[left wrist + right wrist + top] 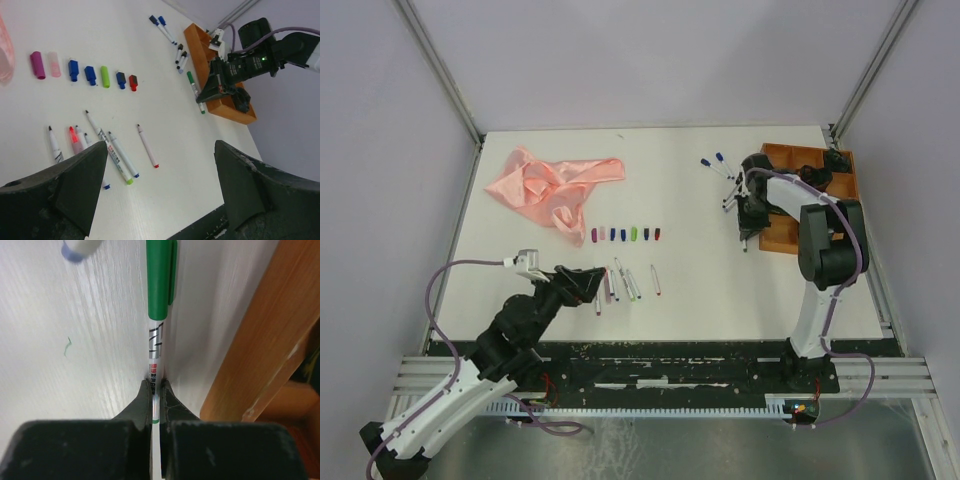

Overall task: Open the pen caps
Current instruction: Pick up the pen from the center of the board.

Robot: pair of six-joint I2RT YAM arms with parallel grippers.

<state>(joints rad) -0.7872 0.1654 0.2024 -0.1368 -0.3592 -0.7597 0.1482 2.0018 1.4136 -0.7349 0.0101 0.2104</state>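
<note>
Several pen caps (625, 234) lie in a row mid-table: purple (36, 65), pink, blue, green (105, 76), dark blue and red (133, 82). Below them lie several uncapped white pens (625, 282) (117, 156). My left gripper (160, 175) hangs open over the bare table beside these pens, holding nothing. My right gripper (155, 386) (748, 226) is shut on the white barrel of a green-capped pen (160, 275) (194, 90), which lies on the table against the orange tray. Its green cap is on and points away from the fingers.
An orange wooden tray (786, 152) (192, 37) stands at the back right, close to the right gripper. Four more capped pens (718, 168) (162, 26) lie left of it. A crumpled pink cloth (555, 185) lies at the back left.
</note>
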